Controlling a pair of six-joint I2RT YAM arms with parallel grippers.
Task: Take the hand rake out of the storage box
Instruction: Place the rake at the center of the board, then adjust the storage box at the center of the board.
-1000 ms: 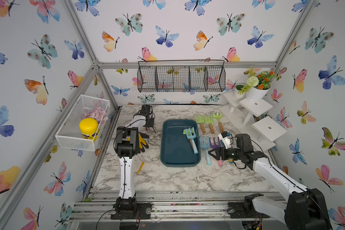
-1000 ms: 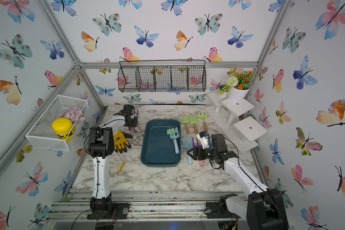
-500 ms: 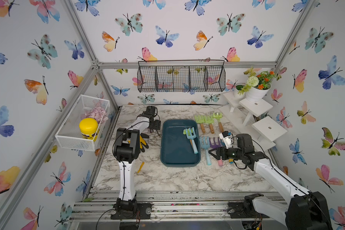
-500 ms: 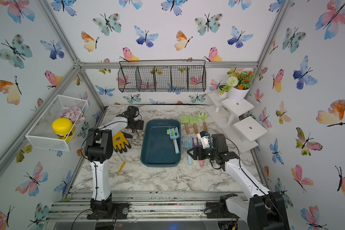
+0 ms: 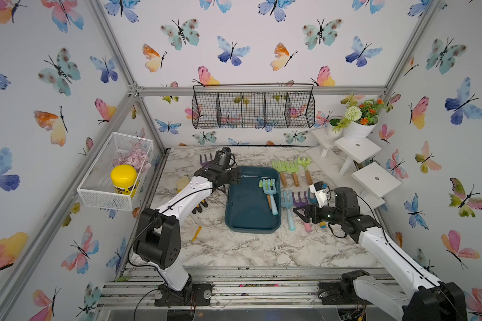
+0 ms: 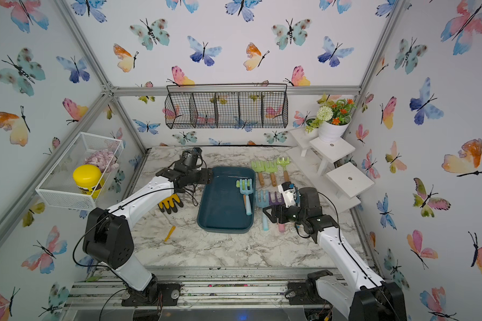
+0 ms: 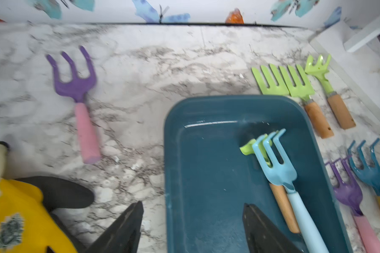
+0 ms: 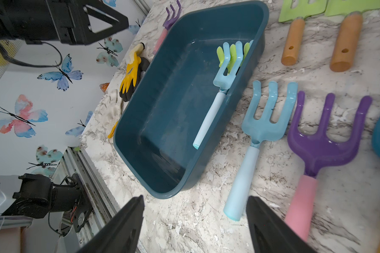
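The storage box (image 5: pixel 242 203), a dark teal tub, sits mid-table in both top views (image 6: pixel 220 205). Along its right wall lies a light blue hand rake (image 5: pixel 270 194) (image 7: pixel 279 173) on top of a green rake with a wooden handle (image 7: pixel 283 208) (image 8: pixel 233 54). My left gripper (image 5: pixel 233 178) (image 7: pixel 192 208) hangs open over the box's far left corner, one finger above the marble, the other above the box floor (image 7: pixel 206 164). My right gripper (image 5: pixel 299 212) (image 8: pixel 195 201) is open and empty over the table by the box's near right corner (image 8: pixel 173 98).
Right of the box lie three green rakes (image 5: pixel 292 169), a light blue one (image 5: pixel 288 208), a purple one (image 5: pixel 301 201) and a teal one. Another purple rake (image 5: pixel 206 159) lies at the back left. A yellow glove (image 6: pixel 170 203) lies left of the box. White steps (image 5: pixel 356 166) stand at the right.
My left gripper has swung right from the back left of the table to the box's far left corner. The right arm has hardly moved.
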